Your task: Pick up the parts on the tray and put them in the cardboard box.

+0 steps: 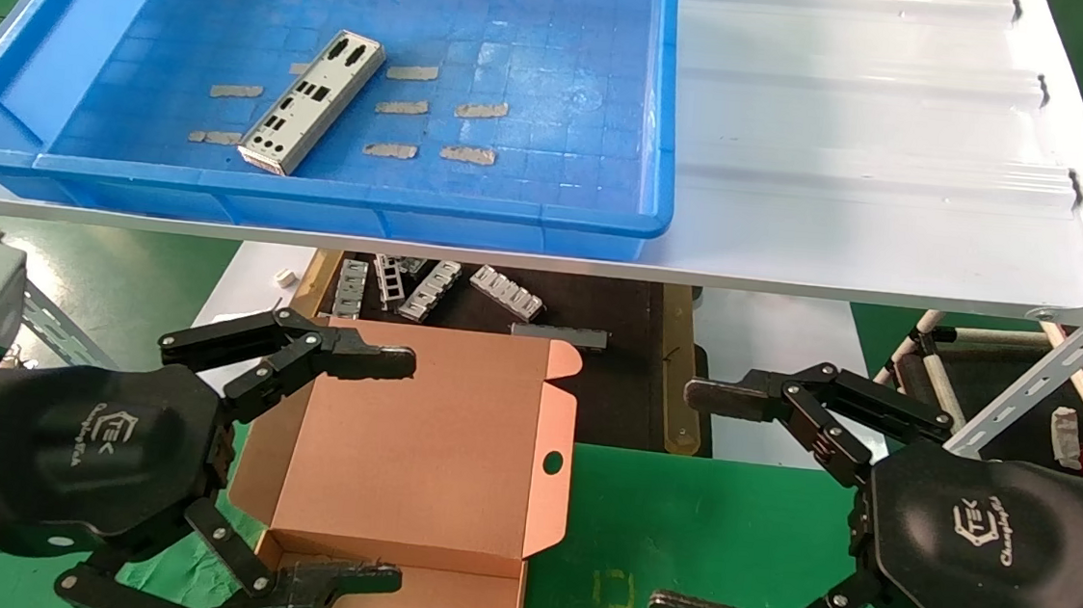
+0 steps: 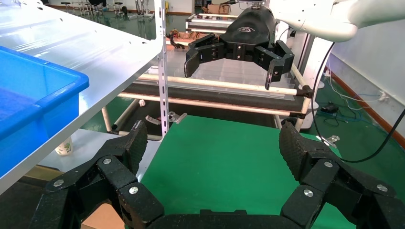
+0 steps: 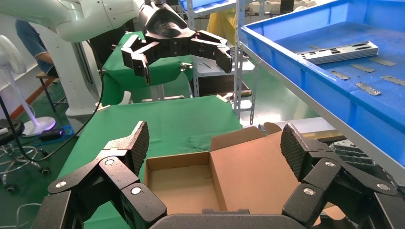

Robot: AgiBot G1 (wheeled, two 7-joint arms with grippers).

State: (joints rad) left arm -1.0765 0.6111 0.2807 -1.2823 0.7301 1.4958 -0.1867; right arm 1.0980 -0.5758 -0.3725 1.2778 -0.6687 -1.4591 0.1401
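While your head view shows one part (image 1: 312,102) lying slantwise in the tray (image 1: 510,213) among tape strips (image 1: 471,109), the right wrist view looks further into the cardboard box (image 3: 177,182) base. Ladder-like pieces (image 1: 430,288) lie under the shelf. Left gripper (image 1: 364,469) spread over the box, right gripper (image 1: 695,500) spread beside it.

I work in a factory workshop: a white ridged metal sheet (image 1: 862,155) on slotted steel uprights (image 2: 163,71) forms my upper surface, pipe racking (image 2: 215,93) runs beneath it, green matting (image 1: 726,541) covers the bench, and green-painted floor (image 3: 28,157) with a standing fan (image 3: 24,86) lies beyond.
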